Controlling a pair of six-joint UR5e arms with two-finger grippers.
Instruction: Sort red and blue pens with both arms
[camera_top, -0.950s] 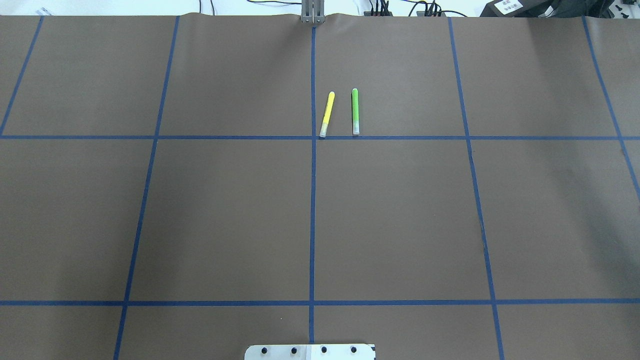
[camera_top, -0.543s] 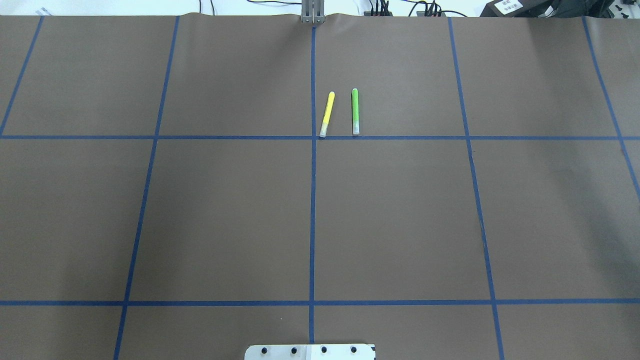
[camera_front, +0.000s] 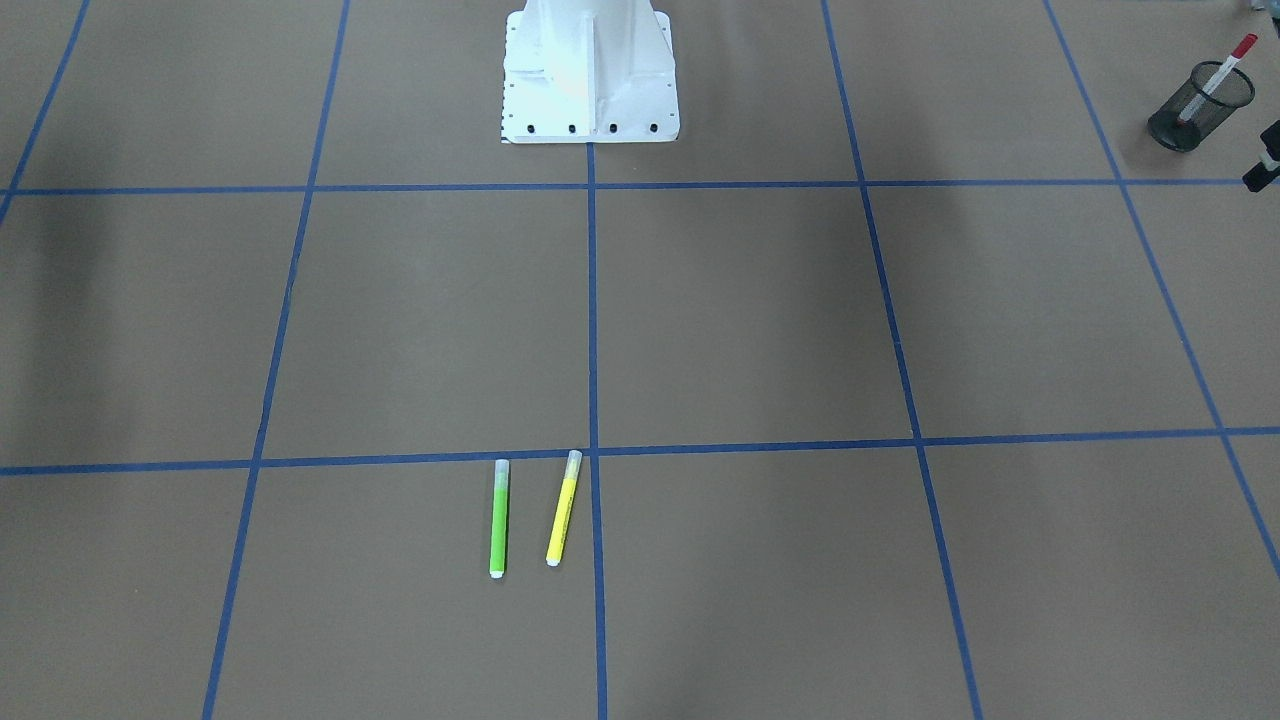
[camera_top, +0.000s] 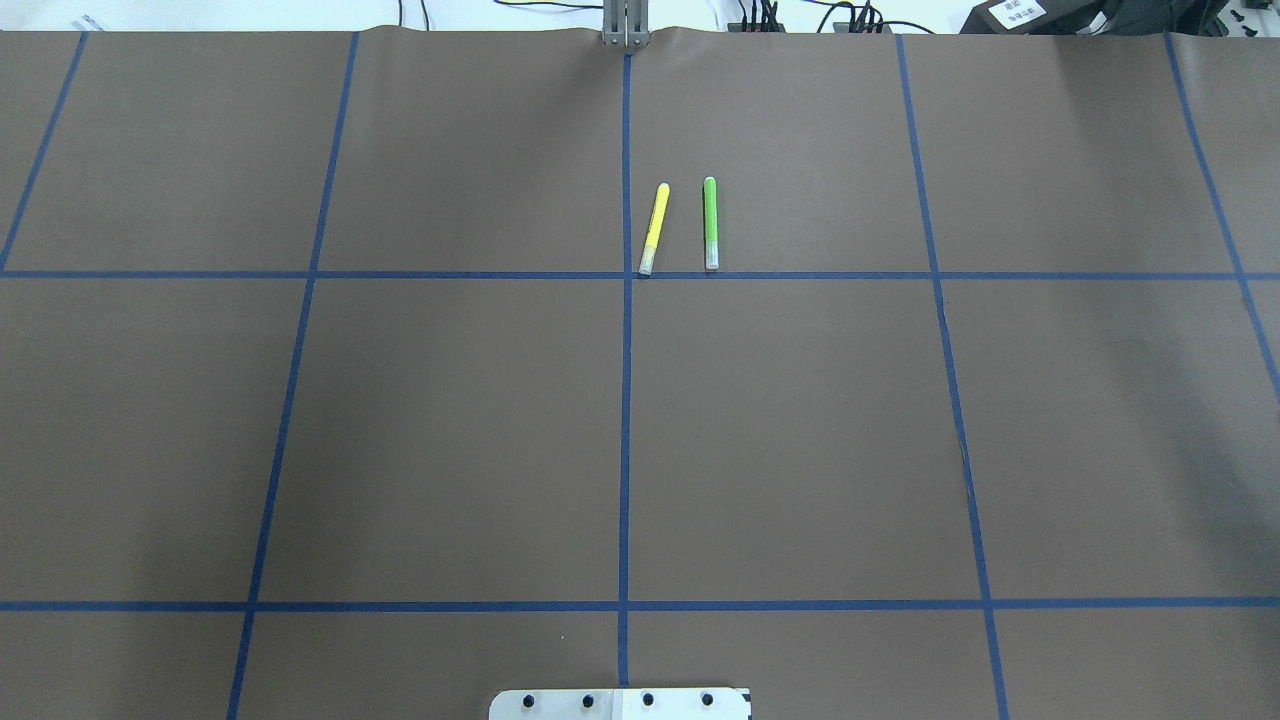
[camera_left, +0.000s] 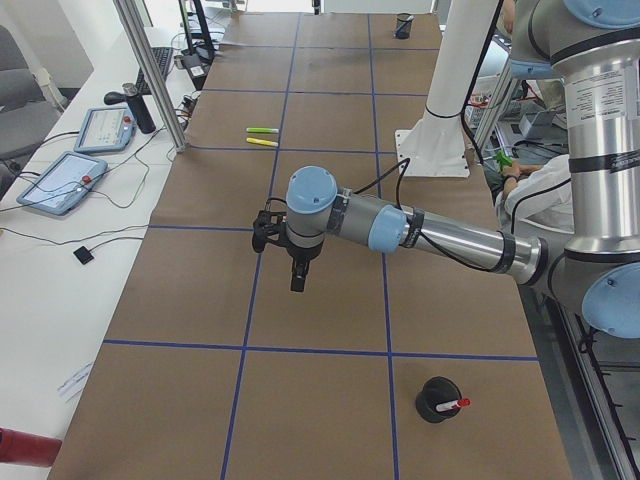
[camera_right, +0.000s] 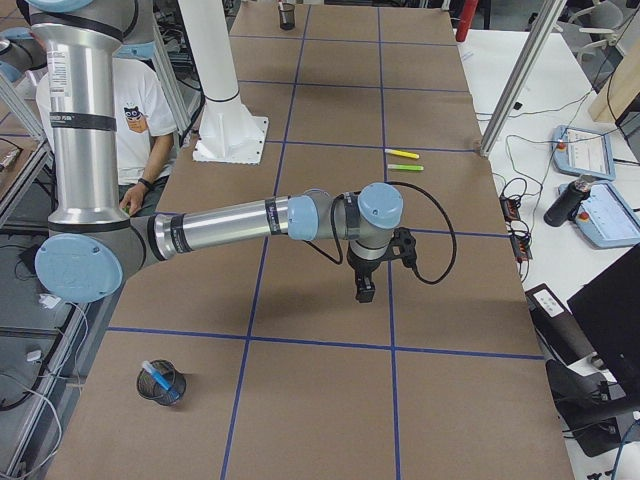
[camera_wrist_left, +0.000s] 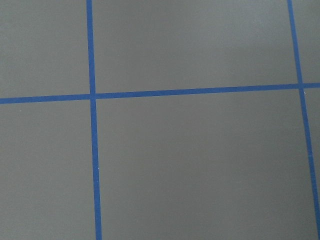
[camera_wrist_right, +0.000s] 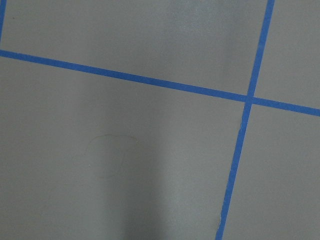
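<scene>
The red pen (camera_front: 1226, 64), a white marker with a red cap, stands in a black mesh cup (camera_front: 1200, 106) at the table's corner on my left side; the left side view shows the red pen (camera_left: 455, 404) in its cup (camera_left: 436, 400) too. The blue pen (camera_right: 158, 378) stands in another mesh cup (camera_right: 161, 383) on my right side. My left gripper (camera_left: 298, 281) hangs over bare paper, away from its cup. My right gripper (camera_right: 365, 291) likewise hangs over bare paper. Both are open. Both wrist views show only paper and tape lines.
A green highlighter (camera_top: 710, 222) and a yellow highlighter (camera_top: 654, 228) lie side by side near the centre line at the far side. The white pedestal (camera_front: 590, 80) stands at my base. Blue tape divides the brown paper into squares. A person sits beside the table (camera_right: 140, 130).
</scene>
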